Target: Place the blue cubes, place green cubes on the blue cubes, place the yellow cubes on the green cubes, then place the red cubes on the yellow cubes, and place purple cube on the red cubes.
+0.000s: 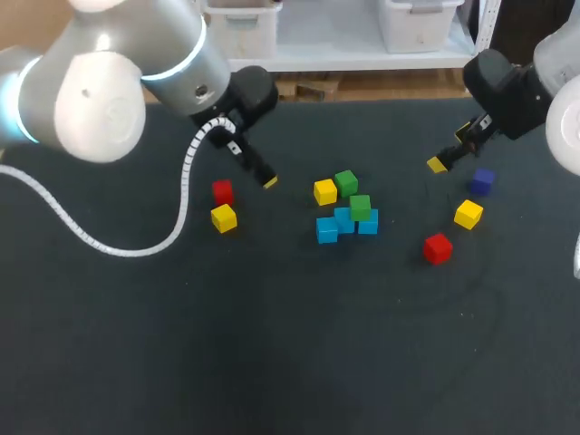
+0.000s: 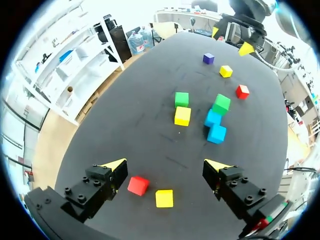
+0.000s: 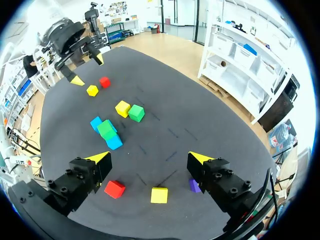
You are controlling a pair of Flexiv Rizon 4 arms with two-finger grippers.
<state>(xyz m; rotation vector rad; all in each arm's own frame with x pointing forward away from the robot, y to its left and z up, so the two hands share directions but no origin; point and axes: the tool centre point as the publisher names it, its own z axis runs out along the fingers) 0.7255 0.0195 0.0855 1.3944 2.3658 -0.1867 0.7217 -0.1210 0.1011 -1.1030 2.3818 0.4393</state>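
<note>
**Meanwhile, both claws hang wide and empty over scattered cubes**

Three blue cubes huddle together, touching, near the middle of the dark table. One green cube sits on top of them. A second green cube and a yellow cube lie side by side just behind the cluster, toward the far edge. The left gripper hovers toward the left edge with its fingers spread wide, holding nothing, above a red cube and a second yellow cube. The right gripper is equally wide and empty toward the right edge, above a second red cube, a third yellow cube and a small purple cube.
</note>
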